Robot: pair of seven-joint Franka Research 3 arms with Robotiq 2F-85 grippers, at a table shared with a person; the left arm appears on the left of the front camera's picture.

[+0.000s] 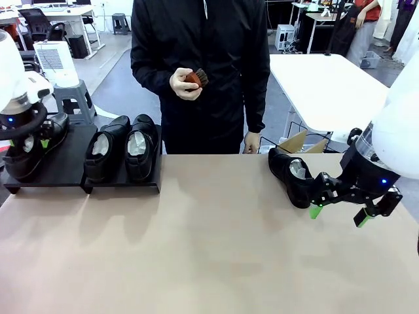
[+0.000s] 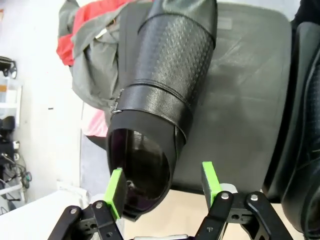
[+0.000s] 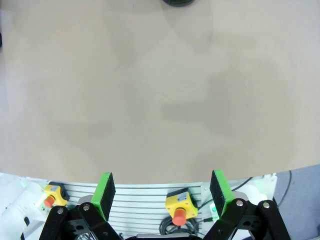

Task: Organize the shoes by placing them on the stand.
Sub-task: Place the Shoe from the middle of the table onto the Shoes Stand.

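A: Front view first, taking the stand [image 1: 72,171] as the landmark. What sits on it?

B: Three shoes. A pair [image 1: 122,148] stands side by side on its right section, toes away from the robot. On the left section a third shoe [image 1: 34,147] lies under the left pincer [image 1: 29,139], probably because that slot was the free one nearest that arm. The arm covers much of that shoe.

A: And the fourth?

B: The fourth shoe [image 1: 292,175] is well to the right of the stand, on the tabletop [image 1: 209,248], white paper showing in its mouth. The right pincer [image 1: 337,212] hangs just beside it, released, holding nothing; I judge it is lined up for that pickup. Behind the stand a person holds a small brush [image 1: 195,79] in one hand [image 1: 184,85].

A: Left wrist view?

B: The left pincer [image 2: 164,187] stands spread; its green pads [image 2: 116,192] straddle the shoe's [image 2: 157,100] heel opening. One pad looks close to the rim, the other clear of it, so the shoe seems let go, resting on the stand [image 2: 240,105]. Whether that near pad touches, I cannot tell. The toe is cut off at the top.

A: Right wrist view?

B: The right pincer [image 3: 162,195] is wide apart over bare tabletop [image 3: 160,90]. A dark sliver [image 3: 177,2] at the top edge may be the fourth shoe, too cropped to say.
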